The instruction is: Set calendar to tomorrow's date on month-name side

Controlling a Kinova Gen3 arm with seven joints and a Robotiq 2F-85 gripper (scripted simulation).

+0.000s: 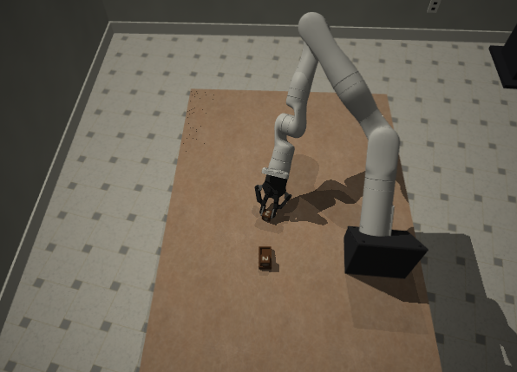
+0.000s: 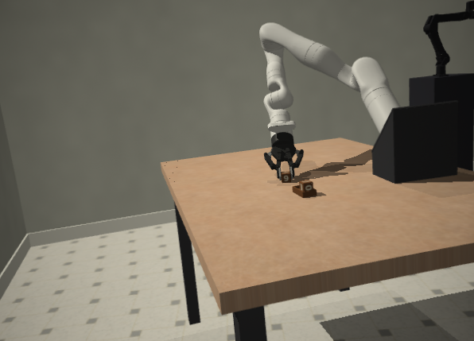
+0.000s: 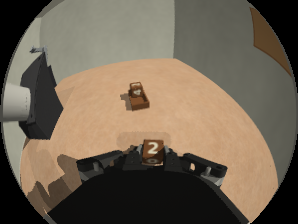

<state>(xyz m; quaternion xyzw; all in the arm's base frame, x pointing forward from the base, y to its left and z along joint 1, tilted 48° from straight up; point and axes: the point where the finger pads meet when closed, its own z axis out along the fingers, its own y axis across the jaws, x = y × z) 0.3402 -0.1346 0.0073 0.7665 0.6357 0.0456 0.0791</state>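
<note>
My gripper [image 1: 268,212] [image 2: 285,176] [image 3: 153,150] is shut on a small brown digit cube [image 1: 267,215] [image 2: 285,178] [image 3: 152,149]. The cube is at or just above the table top, away from the tray. It shows a 2 in the wrist view and a 9 or 6 in the exterior view. The brown calendar tray [image 1: 262,267] [image 2: 297,191] [image 3: 140,103] lies flat on the table a short way off. The second cube [image 1: 265,257] [image 2: 306,186] [image 3: 136,90] stands in one end of the tray; its top shows a 2 in the top view. The other half of the tray is empty.
The wooden table [image 1: 225,313] [image 2: 318,239] carries the arm's black base [image 1: 382,252] [image 2: 417,144] near its right edge. A black stand [image 2: 441,84] rises behind the base. The table's left edge [image 2: 187,223] drops to the tiled floor.
</note>
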